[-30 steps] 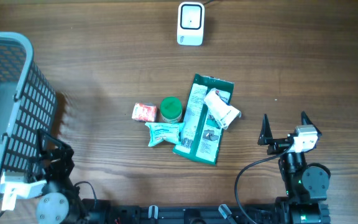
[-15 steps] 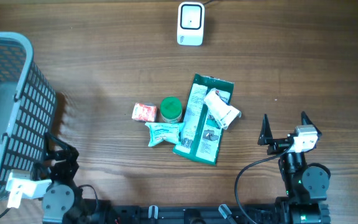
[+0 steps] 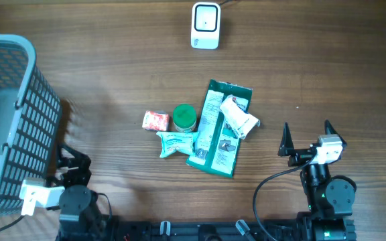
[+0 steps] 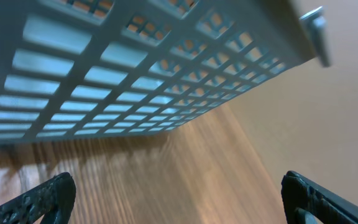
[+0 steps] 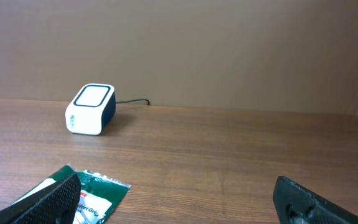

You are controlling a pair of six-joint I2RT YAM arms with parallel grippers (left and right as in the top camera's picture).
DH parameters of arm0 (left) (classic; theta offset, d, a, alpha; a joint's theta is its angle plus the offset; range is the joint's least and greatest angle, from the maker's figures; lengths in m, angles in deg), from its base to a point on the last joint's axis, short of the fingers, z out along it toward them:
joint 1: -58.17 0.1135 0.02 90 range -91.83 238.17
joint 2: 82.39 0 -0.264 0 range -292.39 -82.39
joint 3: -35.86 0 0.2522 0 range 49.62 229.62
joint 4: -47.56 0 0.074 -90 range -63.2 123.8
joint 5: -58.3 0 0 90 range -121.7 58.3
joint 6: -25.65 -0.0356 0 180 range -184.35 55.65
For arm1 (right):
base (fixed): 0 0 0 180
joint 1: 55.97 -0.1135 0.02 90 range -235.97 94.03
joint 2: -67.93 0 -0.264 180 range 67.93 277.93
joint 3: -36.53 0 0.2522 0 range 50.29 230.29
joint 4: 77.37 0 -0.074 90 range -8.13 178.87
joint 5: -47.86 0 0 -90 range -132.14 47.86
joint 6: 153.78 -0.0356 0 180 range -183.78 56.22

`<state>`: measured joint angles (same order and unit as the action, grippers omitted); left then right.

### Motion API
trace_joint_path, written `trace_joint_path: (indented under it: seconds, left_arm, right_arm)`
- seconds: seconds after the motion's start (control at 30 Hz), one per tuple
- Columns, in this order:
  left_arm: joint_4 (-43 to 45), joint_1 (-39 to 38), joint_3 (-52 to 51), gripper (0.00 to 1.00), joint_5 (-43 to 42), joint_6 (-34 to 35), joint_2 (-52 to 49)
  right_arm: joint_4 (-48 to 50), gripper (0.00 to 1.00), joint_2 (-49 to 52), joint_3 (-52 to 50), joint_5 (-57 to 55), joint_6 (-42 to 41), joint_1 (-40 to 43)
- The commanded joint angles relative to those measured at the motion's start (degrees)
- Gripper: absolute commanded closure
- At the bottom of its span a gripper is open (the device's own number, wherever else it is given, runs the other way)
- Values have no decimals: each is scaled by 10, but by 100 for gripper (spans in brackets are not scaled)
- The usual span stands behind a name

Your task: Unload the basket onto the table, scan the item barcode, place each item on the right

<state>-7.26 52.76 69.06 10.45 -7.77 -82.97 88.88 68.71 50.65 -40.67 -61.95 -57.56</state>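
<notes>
One change: left tool (image 3: pixel 74 163) farther right.

"What is sitting on your brown wood-grain table (image 3: pixel 112 73)?"

"Toward the far side you have a white box-shaped barcode scanner (image 3: pixel 205 25), with a dark cable behind it. On your left stands a grey plastic lattice basket (image 3: pixel 32 127). In the middle you'll see a cluster: a flat dark-green printed packet (image 3: pixel 214 144), a pale green-and-white sachet (image 3: pixel 176 143) touching its left edge, a round green-lidded tub (image 3: pixel 184 117) and, just beside it, a small red-orange wrapped block (image 3: pixel 155 120)"
</notes>
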Motion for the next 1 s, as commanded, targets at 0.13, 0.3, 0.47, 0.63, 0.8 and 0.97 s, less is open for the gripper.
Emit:
trace_joint_path:
  seconds: [0.13,0.3,0.47,0.63,0.8,0.97]
  left_arm:
    - [3,-3,-35,0,15,28,2]
    - [3,-3,-42,0,32,28,2]
    - [-6,-3,-47,0,31,28,2]
    - [-6,-3,-52,0,31,28,2]
    - [-14,-3,-61,0,31,28,2]
    - [-19,-3,-61,0,31,28,2]
  right_arm:
    - [1,0,-3,-1,7,8,0]
    - [1,0,-3,-1,7,8,0]
    - [1,0,-3,-1,7,8,0]
    - [1,0,-3,-1,7,8,0]
    - [2,0,-3,-1,7,8,0]
    - [2,0,-3,-1,7,8,0]
